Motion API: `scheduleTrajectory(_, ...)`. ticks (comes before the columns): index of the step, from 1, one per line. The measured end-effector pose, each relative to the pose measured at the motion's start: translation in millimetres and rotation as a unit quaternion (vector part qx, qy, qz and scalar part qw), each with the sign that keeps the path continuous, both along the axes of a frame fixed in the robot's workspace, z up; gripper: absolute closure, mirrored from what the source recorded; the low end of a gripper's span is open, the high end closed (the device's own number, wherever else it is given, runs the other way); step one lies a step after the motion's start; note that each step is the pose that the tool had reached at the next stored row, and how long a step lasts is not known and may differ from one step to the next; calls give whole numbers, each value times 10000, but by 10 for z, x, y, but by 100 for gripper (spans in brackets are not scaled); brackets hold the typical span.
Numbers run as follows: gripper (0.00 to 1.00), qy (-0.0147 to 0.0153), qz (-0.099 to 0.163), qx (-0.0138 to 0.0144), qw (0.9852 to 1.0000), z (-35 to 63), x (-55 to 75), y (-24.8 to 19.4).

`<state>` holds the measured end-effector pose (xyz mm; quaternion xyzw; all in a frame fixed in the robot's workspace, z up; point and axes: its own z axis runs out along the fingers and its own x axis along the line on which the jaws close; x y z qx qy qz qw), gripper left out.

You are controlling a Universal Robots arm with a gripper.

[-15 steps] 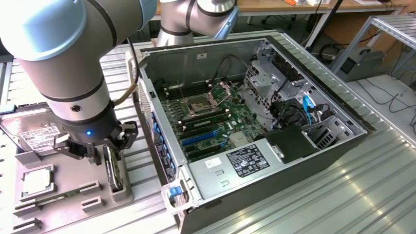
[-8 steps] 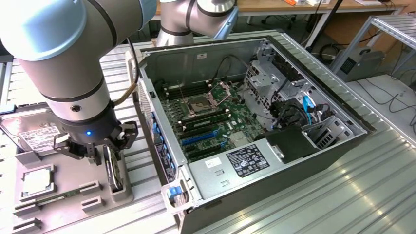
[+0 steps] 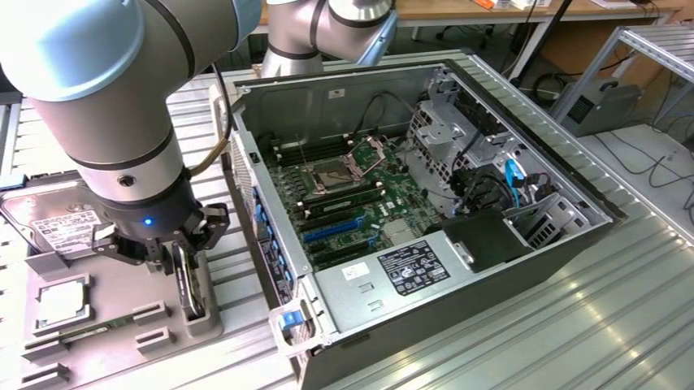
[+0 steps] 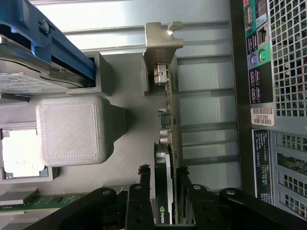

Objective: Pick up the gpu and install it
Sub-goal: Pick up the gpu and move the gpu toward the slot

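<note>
We see a robotics lab or workshop: an open computer tower (image 3: pixel 434 203) on a ribbed metal bench (image 3: pixel 564 325) just beside the fingers (image 4: pixel 144 189) of the gripper (image 4: pixel 163 175), with a wooden desk (image 3: pixel 477 10) and cables (image 3: pixel 651 162) farther off.

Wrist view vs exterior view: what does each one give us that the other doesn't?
Wrist view: the silver bracket on the gpu and the rear ports of the case. Exterior view: the CPU socket and blue PCIe slots inside the open case. Both: the gripper at the gpu, upright in the grey fixture, plus the hard drive.
</note>
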<state>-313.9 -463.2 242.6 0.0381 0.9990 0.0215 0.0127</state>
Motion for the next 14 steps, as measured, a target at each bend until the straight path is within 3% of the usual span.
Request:
scheduleTrajectory(1,65,0,0,0,10000,0,0,0)
scheduleTrajectory(14,65,0,0,0,10000,0,10,-1)
